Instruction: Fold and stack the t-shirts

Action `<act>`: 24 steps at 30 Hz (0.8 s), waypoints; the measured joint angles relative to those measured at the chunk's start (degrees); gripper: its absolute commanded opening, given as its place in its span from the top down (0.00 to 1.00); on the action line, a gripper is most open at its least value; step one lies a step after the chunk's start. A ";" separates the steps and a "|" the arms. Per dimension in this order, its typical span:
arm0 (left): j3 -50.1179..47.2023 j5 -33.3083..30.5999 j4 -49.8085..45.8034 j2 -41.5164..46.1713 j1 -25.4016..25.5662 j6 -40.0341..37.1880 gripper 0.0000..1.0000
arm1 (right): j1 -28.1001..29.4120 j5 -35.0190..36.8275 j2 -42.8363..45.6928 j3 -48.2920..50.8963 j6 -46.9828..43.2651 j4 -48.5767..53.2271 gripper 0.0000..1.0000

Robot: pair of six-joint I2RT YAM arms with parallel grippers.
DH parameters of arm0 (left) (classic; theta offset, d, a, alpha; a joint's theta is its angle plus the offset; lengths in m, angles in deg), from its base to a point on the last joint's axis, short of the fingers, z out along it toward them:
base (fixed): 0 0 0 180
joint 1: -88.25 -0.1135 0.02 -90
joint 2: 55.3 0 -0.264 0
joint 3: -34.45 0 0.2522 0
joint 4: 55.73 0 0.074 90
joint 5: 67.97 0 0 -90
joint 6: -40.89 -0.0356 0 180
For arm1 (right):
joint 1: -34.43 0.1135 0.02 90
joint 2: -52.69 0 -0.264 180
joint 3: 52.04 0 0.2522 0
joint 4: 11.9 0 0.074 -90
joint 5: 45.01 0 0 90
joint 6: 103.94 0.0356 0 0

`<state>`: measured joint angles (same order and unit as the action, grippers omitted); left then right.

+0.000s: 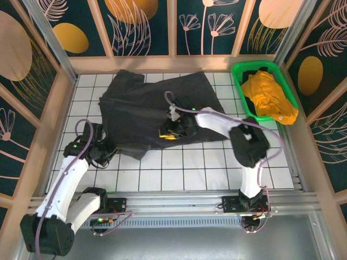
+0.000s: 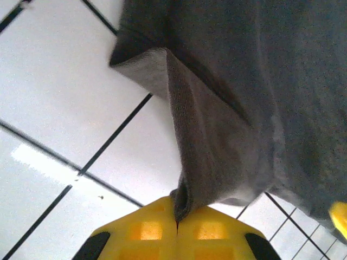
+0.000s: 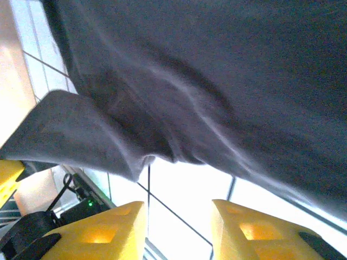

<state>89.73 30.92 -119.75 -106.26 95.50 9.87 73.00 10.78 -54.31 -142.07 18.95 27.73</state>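
While the left gripper (image 2: 177, 214) has its yellow fingers (image 2: 143, 230) pressed tight together on a little fold of the dark charcoal t-shirt (image 2: 260, 81), the right one isn't holding anything. From that pinch the hem runs up and away ahead of the fingertips, and the rest of the cloth spreads out ahead and to the gripper's right over the white tiled table (image 1: 179, 162).

The right gripper (image 3: 179, 214) is partly open. There's bare tile showing in the gap between its two fingers (image 3: 103, 230), and the dark shirt hangs in rumpled folds just beyond the tips, so no grip there. From above it sits over the shirt's near edge, well to the right of the left gripper.

The orange-yellow t-shirt (image 1: 268, 95) is bunched up in a green basket (image 1: 239, 82), well off to the right gripper's right and further back, partly spilling over the rim.
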 measured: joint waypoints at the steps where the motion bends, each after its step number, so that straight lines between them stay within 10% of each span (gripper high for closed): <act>1: 0.20 -0.46 -2.08 1.38 0.02 0.92 1.00 | -1.14 2.27 3.56 2.47 0.04 -0.33 0.62; 10: -2.43 -6.05 -13.92 12.57 0.02 14.03 1.00 | -20.33 25.18 25.73 25.46 6.43 -0.39 0.59; 24: -4.02 -11.17 -7.65 5.11 0.00 19.34 1.00 | -28.74 31.82 24.24 33.38 8.31 0.72 0.58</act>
<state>85.71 19.75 -127.40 -101.14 95.50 29.21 44.26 42.60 -30.07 -108.69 27.25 28.45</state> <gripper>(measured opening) 0.060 0.418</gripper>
